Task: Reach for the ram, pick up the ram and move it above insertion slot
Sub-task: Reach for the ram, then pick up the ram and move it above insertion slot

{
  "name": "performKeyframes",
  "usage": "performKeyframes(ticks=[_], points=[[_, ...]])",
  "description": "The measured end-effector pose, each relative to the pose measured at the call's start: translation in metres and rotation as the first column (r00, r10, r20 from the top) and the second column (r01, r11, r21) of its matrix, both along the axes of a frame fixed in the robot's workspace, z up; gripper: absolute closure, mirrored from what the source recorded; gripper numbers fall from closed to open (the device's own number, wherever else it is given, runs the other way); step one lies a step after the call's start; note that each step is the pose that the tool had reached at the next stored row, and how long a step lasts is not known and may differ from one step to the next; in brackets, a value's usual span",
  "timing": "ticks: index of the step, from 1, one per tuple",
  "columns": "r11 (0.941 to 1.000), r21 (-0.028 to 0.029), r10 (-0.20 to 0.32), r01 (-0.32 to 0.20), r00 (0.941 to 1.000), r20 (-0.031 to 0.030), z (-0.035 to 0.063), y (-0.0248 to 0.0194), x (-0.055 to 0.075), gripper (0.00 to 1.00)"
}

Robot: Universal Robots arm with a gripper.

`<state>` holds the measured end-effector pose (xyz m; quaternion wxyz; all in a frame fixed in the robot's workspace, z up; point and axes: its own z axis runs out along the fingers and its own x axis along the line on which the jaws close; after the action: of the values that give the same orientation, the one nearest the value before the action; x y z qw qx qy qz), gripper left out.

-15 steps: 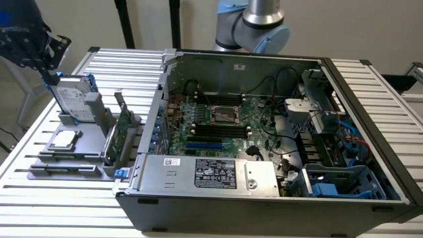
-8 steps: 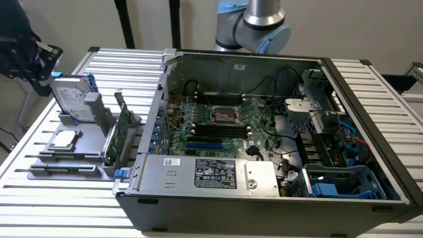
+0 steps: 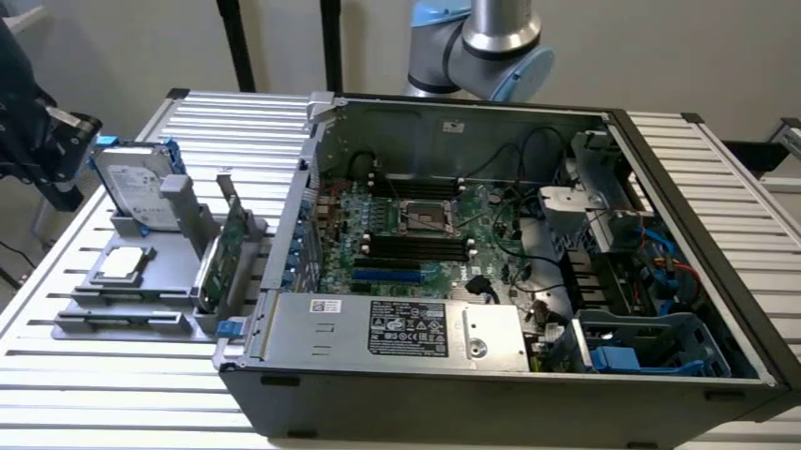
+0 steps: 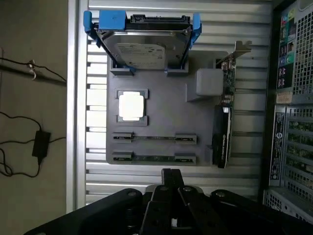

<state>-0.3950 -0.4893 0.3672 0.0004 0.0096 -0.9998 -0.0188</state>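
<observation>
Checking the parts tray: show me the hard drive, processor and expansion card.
hard drive (image 4: 146, 50): wrist view, labelled top face.
processor (image 4: 131, 106): wrist view, lid centre.
expansion card (image 4: 221, 138): wrist view, black part.

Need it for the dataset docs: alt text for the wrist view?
Shut claw hangs empty by the nearer memory stick of two lying in a gray holder, which also carries a hard drive, a processor chip and an expansion card.

Room above ram sticks open. Expansion card stands upright just beside their ends; hard drive upright, well apart.
</observation>
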Motion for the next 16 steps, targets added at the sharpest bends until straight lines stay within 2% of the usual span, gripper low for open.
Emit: performKeyframes(ticks=[1, 2, 9, 12, 16], points=[[1.0, -0.0002, 0.0, 0.0, 1.0, -0.0004, -0.0001, -0.003, 0.0001, 0.89], [1.0, -0.0001, 0.0, 0.0, 1.0, -0.0015, -0.0002, -0.0039, 0.0002, 0.89], [1.0, -0.0002, 0.001, -0.001, 1.0, -0.0019, -0.0001, -0.0039, 0.0002, 0.89], [0.999, -0.0001, 0.045, -0.045, 0.999, -0.0018, -0.0003, -0.0037, 0.0002, 0.89], [0.993, -0.0001, 0.118, -0.118, 0.993, -0.0018, -0.0008, -0.0036, 0.0002, 0.89]])
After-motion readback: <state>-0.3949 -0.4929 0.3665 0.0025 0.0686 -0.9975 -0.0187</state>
